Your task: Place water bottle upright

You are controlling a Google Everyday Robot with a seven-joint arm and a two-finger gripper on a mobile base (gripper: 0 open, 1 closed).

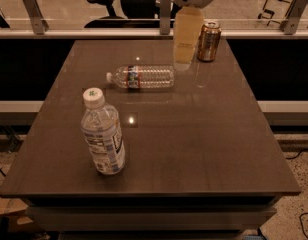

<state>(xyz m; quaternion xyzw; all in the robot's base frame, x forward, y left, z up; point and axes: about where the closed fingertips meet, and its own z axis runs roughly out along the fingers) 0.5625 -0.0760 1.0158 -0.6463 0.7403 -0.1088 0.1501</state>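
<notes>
The water bottle (pixel 142 77) lies on its side on the brown table (pixel 194 134), cap to the left, its red-and-dark label band near the shoulder. My gripper (pixel 184 59) hangs from the top of the view, its pale yellowish body pointing down. It is just to the right of and behind the bottle's base end, well above the table top. It holds nothing that I can see.
A wider clear bottle (pixel 103 132) with a big white cap stands upright at the front left. A brown drink can (pixel 209 41) stands at the back right, just right of the gripper. A rail and office chairs lie behind the table.
</notes>
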